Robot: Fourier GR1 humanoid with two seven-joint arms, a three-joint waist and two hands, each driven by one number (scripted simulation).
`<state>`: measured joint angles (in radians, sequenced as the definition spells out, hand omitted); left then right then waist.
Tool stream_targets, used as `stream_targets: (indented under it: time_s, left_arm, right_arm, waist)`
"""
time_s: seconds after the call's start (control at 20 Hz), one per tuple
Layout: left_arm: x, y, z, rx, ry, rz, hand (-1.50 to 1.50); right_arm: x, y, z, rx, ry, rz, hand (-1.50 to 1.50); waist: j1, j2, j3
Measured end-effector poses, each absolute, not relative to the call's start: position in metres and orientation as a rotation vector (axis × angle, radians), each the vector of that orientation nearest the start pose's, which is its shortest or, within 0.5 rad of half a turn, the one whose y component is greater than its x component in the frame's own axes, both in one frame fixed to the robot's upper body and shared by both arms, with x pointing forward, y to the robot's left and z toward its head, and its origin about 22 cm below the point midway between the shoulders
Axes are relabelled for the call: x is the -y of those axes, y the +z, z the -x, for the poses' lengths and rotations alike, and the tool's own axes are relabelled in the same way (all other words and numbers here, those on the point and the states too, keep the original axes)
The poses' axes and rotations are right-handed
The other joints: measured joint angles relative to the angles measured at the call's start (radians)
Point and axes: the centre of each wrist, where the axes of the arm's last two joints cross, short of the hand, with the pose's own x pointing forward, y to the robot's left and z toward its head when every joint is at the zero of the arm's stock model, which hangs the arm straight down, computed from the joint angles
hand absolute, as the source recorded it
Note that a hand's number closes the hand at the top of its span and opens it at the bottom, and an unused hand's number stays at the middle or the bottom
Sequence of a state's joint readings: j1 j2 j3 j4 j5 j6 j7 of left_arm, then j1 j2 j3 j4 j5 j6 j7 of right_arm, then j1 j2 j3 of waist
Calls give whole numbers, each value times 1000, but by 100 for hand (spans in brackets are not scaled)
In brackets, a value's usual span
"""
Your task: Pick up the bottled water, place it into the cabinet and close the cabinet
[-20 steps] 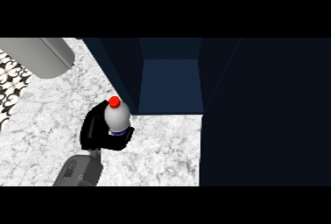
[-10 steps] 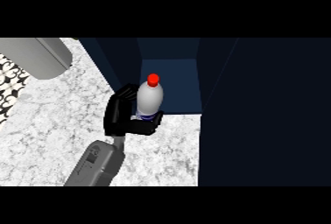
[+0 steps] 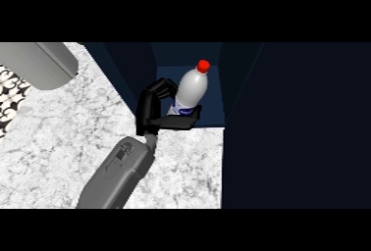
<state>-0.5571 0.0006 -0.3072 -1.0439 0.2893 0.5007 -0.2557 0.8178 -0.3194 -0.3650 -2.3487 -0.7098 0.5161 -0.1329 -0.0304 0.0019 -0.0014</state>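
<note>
One grey, boxy forearm (image 3: 119, 174) with smooth, matte, flat-sided panels shows in the head view; it is broad at its lower end and narrows toward the wrist. Small dark markings sit on its upper face near the wrist, too small to read. A short, thin grey neck joins the forearm to the black robot hand (image 3: 156, 110). This robot hand is glossy black throughout, with a blocky palm, slender segmented fingers and a flat, angular thumb that catches a faint grey sheen along its edges
</note>
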Motion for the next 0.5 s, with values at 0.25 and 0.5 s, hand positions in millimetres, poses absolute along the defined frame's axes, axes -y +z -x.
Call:
stream_targets:
  time_s: [0.25, 0.5]
  left_arm:
    - [-90, 24, -363, 1690, 49, -37, 150]
    - [-89, 26, -383, 1670, 58, -69, 150]
  right_arm:
    - [345, 122, -48, 1850, 97, -234, -150]
    - [348, 123, -47, 1849, 101, -239, -150]
  waist:
    - [-7, 2, 0]
    - [-17, 5, 0]
